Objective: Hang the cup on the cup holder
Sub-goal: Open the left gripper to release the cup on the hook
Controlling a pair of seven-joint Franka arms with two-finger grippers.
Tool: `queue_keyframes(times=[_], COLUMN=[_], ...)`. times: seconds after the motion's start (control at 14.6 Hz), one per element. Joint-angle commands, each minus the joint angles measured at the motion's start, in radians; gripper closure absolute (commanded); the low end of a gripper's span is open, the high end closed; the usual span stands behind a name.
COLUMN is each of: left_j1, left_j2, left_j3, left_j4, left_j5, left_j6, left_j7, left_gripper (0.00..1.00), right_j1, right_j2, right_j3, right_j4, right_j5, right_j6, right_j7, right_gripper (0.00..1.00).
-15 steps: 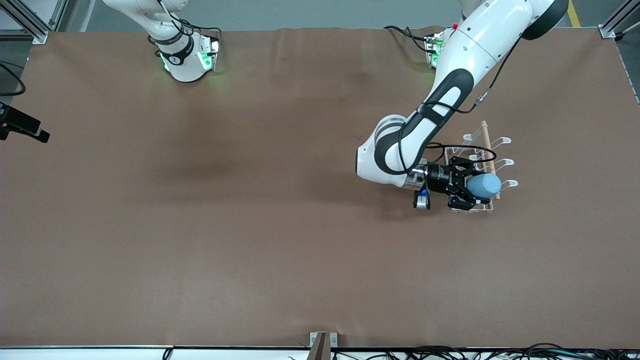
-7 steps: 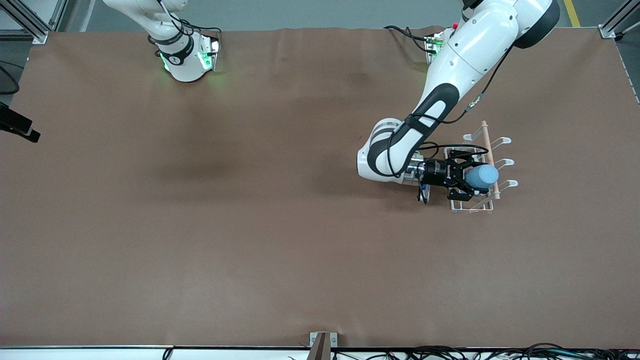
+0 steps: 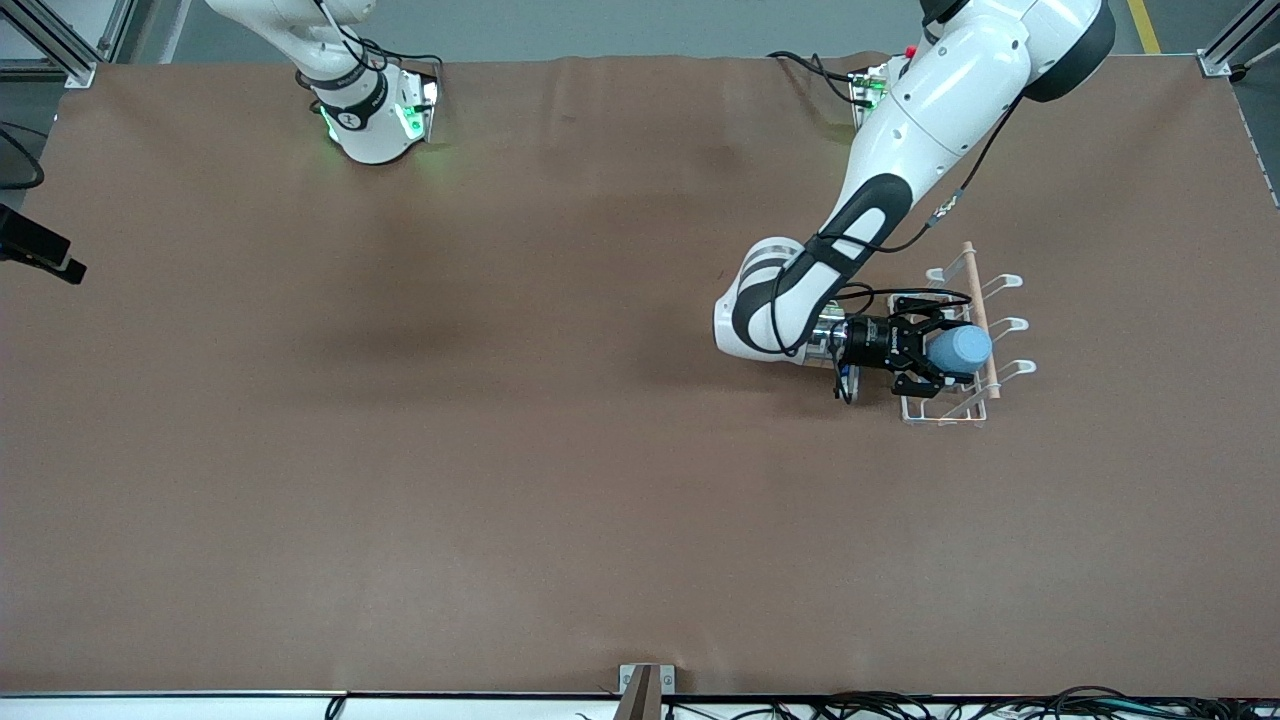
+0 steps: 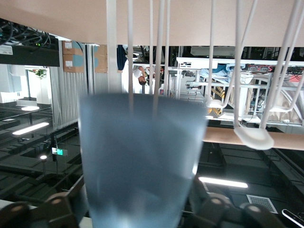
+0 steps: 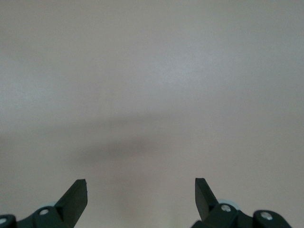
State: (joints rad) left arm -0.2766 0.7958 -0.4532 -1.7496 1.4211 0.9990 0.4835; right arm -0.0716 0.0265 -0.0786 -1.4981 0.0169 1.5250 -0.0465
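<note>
While I watch, left gripper (image 3: 928,358), opening around light-blue cup (image 3: 958,348), has crept inward over white wire cup holder (image 3: 975,300); cup lies sideways among prongs. Hanging near. Right gripper (image 5: 141,194) waits, fingers apart.

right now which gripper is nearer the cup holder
Left. The left gripper is over the cup holder, opening around the cup. The right gripper waits apart, open, at the left edge of the front view.
</note>
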Motion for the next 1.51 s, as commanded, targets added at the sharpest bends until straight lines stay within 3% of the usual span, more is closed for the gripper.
queue_keyframes(times=[0.0, 0.21, 0.41, 0.69, 1.17, 1.3, 1.44], left_j1=[0.004, 0.01, 0.016, 0.082, 0.279, 0.309, 0.284], left_j2=[-0.026, -0.056, -0.122, -0.294, -0.532, -0.581, -0.641], left_j3=[0.002, 0.002, 0.004, 0.008, 0.013, 0.065, 0.201], left_j4=[0.021, 0.036, 0.129, 0.177, 0.177, 0.177, 0.177], left_j5=[-0.025, -0.069, -0.135, -0.385, -0.799, -0.949, -1.152], left_j6=[-0.01, -0.01, 0.019, 0.181, 0.482, 0.558, 0.604], left_j7=[-0.005, -0.006, -0.034, -0.307, -0.377, -0.407, -0.446], left_gripper=[0.0, 0.0, 0.0, 0.0, 0.0, 0.0, 0.0], right_j1=[-0.001, -0.001, -0.002, -0.004, -0.001, -0.004, -0.004], right_j2=[-0.01, -0.008, -0.008, -0.008, -0.008, -0.008, -0.008], right_j3=[0.008, 0.008, 0.008, 0.008, 0.008, 0.008, 0.008], right_j4=[-0.005, -0.005, -0.005, -0.005, -0.005, -0.007, -0.007], right_j5=[-0.015, -0.009, -0.008, -0.006, -0.018, -0.017, -0.011], right_j6=[-0.005, -0.003, -0.006, -0.006, 0.001, -0.005, -0.003], right_j7=[0.007, 0.007, 0.008, 0.008, 0.008, 0.013, 0.014], right_gripper=[0.0, 0.0, 0.0, 0.0, 0.0, 0.0, 0.0])
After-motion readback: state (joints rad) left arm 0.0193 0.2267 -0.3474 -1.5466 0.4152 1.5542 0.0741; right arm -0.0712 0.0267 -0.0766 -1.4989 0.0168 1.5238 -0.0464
